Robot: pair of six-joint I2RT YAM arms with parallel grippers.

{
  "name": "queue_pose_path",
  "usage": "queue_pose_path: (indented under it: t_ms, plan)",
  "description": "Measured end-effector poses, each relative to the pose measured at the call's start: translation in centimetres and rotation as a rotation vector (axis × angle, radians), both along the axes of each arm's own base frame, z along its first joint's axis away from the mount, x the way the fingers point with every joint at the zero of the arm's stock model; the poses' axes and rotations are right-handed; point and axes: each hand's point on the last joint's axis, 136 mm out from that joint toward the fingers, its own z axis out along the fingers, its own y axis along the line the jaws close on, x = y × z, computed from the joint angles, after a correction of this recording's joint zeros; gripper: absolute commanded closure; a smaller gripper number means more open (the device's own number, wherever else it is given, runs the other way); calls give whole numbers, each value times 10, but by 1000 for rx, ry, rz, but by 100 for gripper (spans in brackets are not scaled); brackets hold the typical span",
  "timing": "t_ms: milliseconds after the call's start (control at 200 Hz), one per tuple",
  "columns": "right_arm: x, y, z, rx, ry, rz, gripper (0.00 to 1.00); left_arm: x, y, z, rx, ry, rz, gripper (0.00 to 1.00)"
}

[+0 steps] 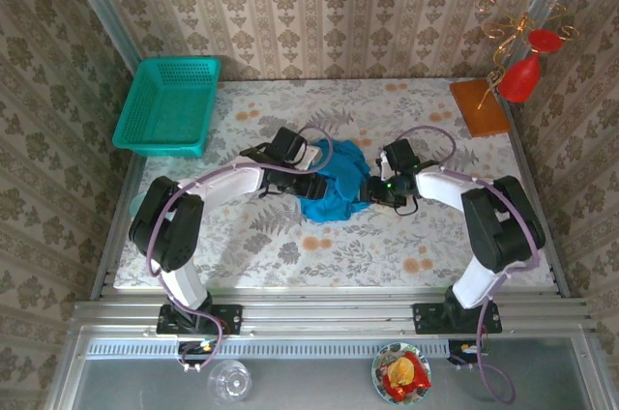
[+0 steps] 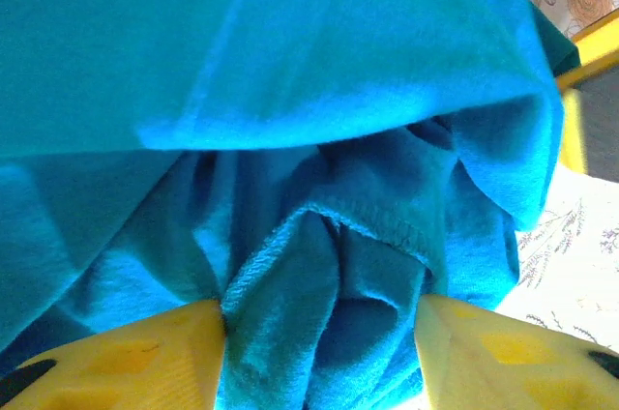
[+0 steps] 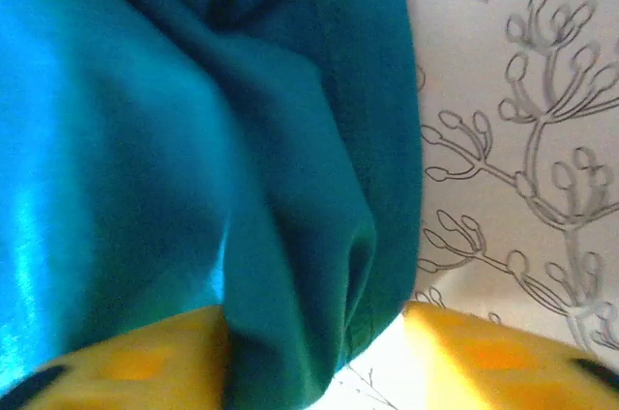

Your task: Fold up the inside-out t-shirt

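**Shirt bunched mid-table, both grippers in the cloth**

Crumpled blue-teal soft-cloth t-shirt point(image 1: 334, 183) lay heaped at the middle of the floral-patterned table point(image 1: 387, 246), between the two arms. Left gripper point(image 2: 319, 318) was at its left edge, yellow fingers point(image 2: 164, 352) half apart, a hemmed bunch of cloth filling the gap and touching both. Right gripper point(image 3: 314, 318) was at its right edge, fingers point(image 3: 484, 342) also half apart, a hanging fold between them. Whether either pinched firmly could not be told.
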Motion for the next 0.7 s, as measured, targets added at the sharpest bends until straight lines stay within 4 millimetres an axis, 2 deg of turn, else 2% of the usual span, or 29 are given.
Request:
queue_pose_path:
  t_ms: [35, 75, 180, 220, 280, 345, 410, 560, 650, 700]
  plan:
    - [2, 2, -2, 3, 7, 4, 93, 0, -2, -1, -1, -2, -4, 48]
    - [6, 3, -2, 4, 5, 5, 100, -1, -4, -4, 6, -3, -7, 51]
    - [17, 7, 13, 17, -39, 6, 100, -5, -7, -15, 51, -13, -19, 63]
    - [21, 8, 25, 25, -66, 2, 100, -6, -7, -18, 70, -18, -15, 69]
    - [28, 9, 47, 34, -117, -2, 100, -6, -6, -21, 96, -33, -12, 83]
    - [42, 11, 83, 50, -200, -8, 100, -3, -4, -21, 115, -54, -2, 93]
    - [58, 14, 127, 71, -303, -17, 100, 1, 0, -22, 134, -70, 12, 100]
    - [86, 17, 233, 114, -533, -42, 100, 12, 13, -18, 170, -102, 48, 100]
    - [94, 13, 287, 117, -640, -60, 100, 31, 27, 2, 178, -138, 86, 100]
    - [95, 6, 309, 106, -687, -73, 100, 50, 39, 25, 169, -183, 121, 100]
